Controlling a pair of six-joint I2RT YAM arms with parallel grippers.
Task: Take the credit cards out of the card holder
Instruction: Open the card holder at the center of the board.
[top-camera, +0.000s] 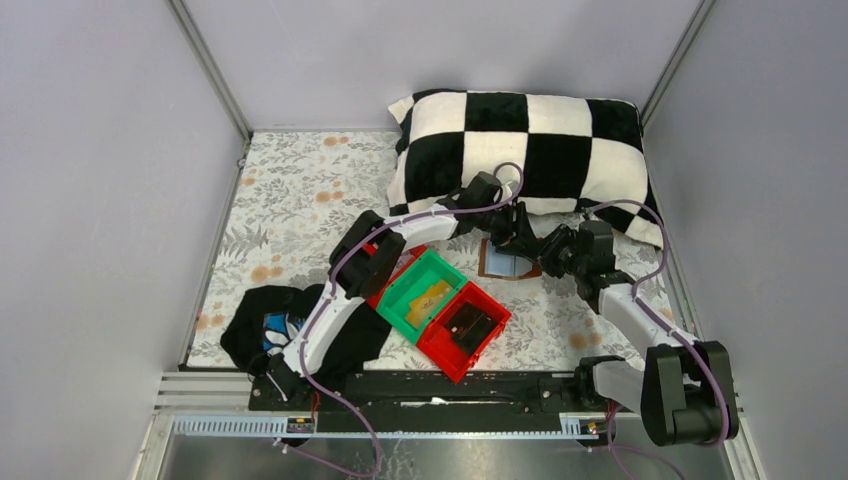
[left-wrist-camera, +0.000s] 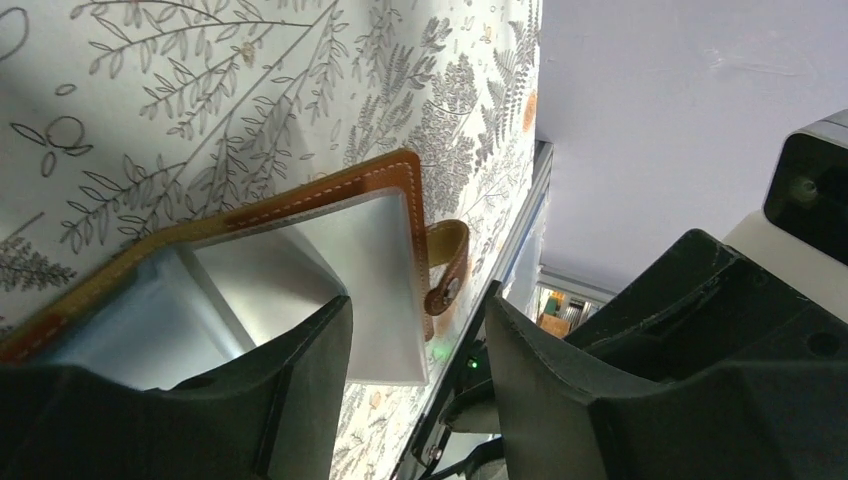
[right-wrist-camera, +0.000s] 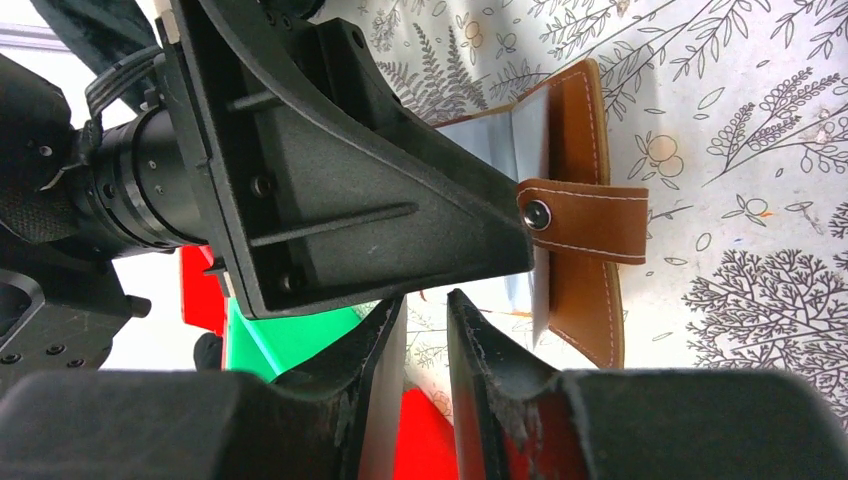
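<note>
The left hand (left-wrist-camera: 418, 385) is spread and empty, straddling the strap edge of the open card holder (left-wrist-camera: 330, 195), which lies on the table (top-camera: 300, 200); the right hand (right-wrist-camera: 426, 345), barely parted, holds nothing. I judge the credit cards (left-wrist-camera: 375, 270) already out; the holder's sleeves look empty. The green bin (top-camera: 393, 300) holds a yellow-tan piece (top-camera: 432, 296), the red bin (top-camera: 440, 357) flat black cards (top-camera: 468, 325)

odds and ends on a flowered table
a black-and-white checked pillow (top-camera: 520, 150) lies at the far edge of the floral cloth (top-camera: 300, 200); nearer, a green bin (top-camera: 400, 300) with a yellow-tan flat piece (top-camera: 430, 297) sits against a red bin (top-camera: 480, 346) holding flat black cards, and a dark crumpled garment (top-camera: 250, 330) lies to the left.
</note>
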